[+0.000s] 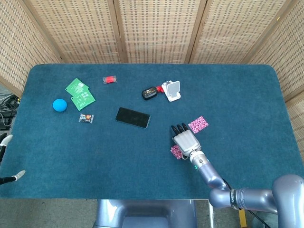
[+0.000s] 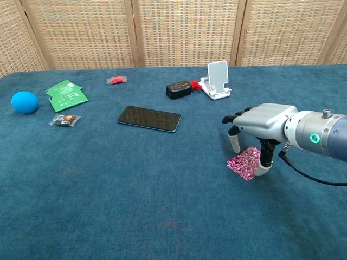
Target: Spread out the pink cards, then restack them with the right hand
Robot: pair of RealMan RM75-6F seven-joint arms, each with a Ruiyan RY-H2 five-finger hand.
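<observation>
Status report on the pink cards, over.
Right robot hand down on near pink card. Second pink card lies apart, beyond it. Left robot hand raised at far left edge. Nothing obstructing.

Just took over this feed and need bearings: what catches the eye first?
The right robot hand stands on a pink card near the front right of the table. A second pink card lies apart just beyond it. On the far left sits a bright blue ball beside green cards.

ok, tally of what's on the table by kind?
pink cards: 2
green cards: 2
blue ball: 1
black phone: 1
white phone stand: 1
black device with red end: 1
small wrapped items: 2
Total: 10
</observation>
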